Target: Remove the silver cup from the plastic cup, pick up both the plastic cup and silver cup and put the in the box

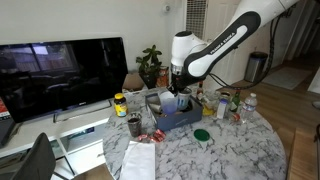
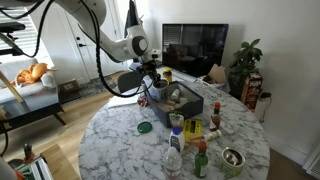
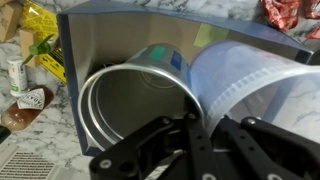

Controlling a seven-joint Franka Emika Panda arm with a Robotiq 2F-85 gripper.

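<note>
Both the slick silver cup [image 3: 128, 108] and the light, squashy plastic cup [image 3: 258, 85] hang over the box [image 3: 110, 40] by the tabletop [image 1: 240, 150] edge, best rim-gripped I reckon; my pincer's [image 3: 195, 128] spread is small.

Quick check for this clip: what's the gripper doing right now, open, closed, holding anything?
The gripper: closed on the touching walls of both cups, up above the box.
</note>
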